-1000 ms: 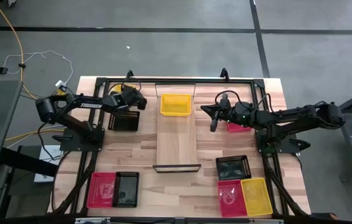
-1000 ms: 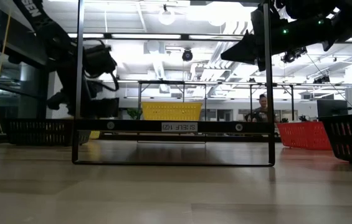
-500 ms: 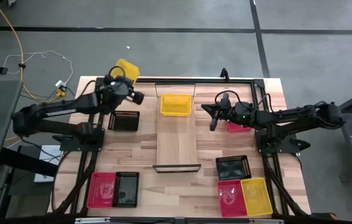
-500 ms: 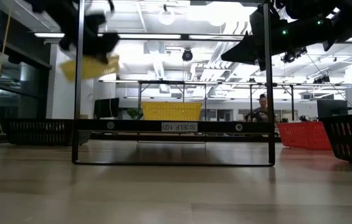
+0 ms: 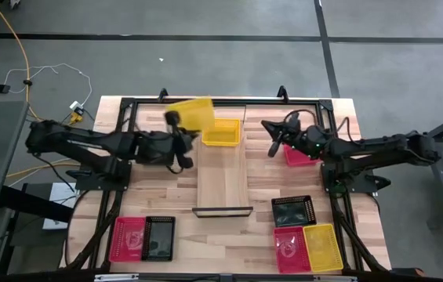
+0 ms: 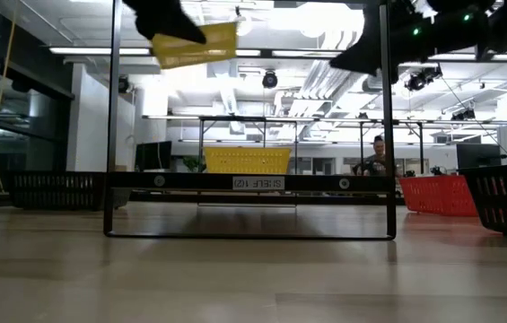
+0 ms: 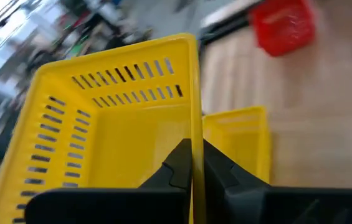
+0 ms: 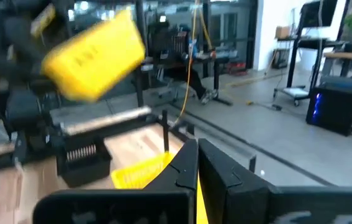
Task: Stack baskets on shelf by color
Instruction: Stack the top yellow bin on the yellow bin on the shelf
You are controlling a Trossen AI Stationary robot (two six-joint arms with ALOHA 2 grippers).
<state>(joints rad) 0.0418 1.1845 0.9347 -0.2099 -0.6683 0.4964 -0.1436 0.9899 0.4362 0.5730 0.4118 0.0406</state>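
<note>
While airborne, left pincer (image 7: pixel 192 163) clamping yellow basket (image 7: pixel 119 124)

Even overhead light fills the high view, with soft, short shadows under the arms on the pale table (image 5: pixel 229 192) and no hard glare. The carried yellow basket (image 5: pixel 193 114) at upper centre is smeared by motion. In the low view, ceiling lamps (image 6: pixel 325 18) along the top edge blow out to white, so the arms there read as black silhouettes; the near tabletop across the lower frame is soft and out of focus. The left wrist view is sharp on the yellow basket's wall (image 7: pixel 119 124), while its upper corners streak. The right wrist view is blurred mainly at left, with the yellow basket (image 8: pixel 95 56) at upper left smeared.
</note>
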